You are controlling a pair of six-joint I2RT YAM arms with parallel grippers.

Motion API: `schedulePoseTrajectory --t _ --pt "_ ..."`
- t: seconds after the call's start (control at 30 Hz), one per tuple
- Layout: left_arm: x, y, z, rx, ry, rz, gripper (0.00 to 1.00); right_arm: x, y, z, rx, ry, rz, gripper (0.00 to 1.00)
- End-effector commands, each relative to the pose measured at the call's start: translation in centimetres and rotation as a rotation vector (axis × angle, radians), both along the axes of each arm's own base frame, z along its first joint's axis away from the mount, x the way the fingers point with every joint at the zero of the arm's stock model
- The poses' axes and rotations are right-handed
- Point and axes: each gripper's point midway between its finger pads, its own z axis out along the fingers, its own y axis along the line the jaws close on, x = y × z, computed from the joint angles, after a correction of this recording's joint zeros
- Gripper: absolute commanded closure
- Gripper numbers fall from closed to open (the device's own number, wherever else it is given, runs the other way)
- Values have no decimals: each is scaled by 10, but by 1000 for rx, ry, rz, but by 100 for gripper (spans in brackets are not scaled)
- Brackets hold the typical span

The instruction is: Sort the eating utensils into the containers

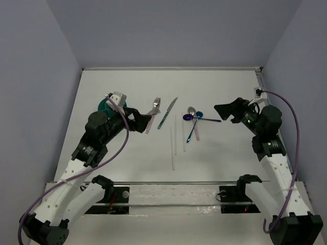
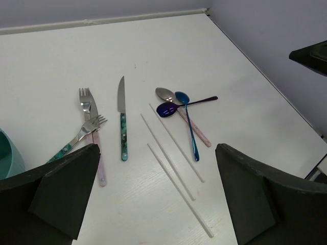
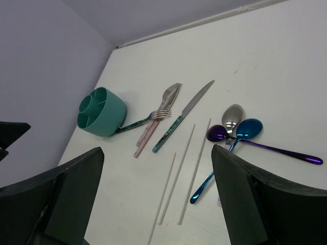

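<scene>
The teal round caddy (image 3: 101,111) with inner dividers stands at the table's left, partly hidden behind my left arm in the top view (image 1: 103,105). Beside it lie forks with pink and teal handles (image 3: 153,121), a teal-handled knife (image 3: 181,117), three pale chopsticks (image 3: 184,171), and a silver spoon (image 3: 232,115), a blue spoon (image 3: 240,135) and a purple spoon (image 3: 240,140). My left gripper (image 1: 137,121) is open and empty, above the table just left of the forks. My right gripper (image 1: 225,111) is open and empty, above the table right of the spoons.
The white table (image 1: 214,153) is bounded by grey walls at the back and both sides. A metal rail (image 1: 168,182) runs along the near edge, between the arm bases. A wrist camera (image 1: 258,92) sits on my right arm.
</scene>
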Motion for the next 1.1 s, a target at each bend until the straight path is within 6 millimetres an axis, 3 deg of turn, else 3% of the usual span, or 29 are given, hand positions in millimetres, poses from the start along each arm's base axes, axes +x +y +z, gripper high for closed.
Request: schedulePoseTrajectory --t 0.0,0.27,0.37,0.43,0.53,0.83,0.93,1.07 --pt "6 0 13 5 -57 10 1 4 2 14 16 -79 15 8" --pt "13 -8 13 15 -33 -17 1 18 1 9 28 -91 1 2" --pt "30 -4 9 65 -17 35 2 26 -6 5 11 -86 -45 1" --pt "44 2 -22 149 78 94 4 29 -7 4 4 -97 -51 1" --pt "62 8 -50 237 139 145 9 32 -6 -2 6 -101 -43 1" --pt "95 2 -101 412 254 134 34 30 -6 -19 -7 -86 -41 2" --pt "106 2 -120 470 305 144 46 28 -7 -22 -12 -81 -45 3" --pt "119 7 -144 553 338 163 50 25 -9 -17 -26 -91 -55 3"
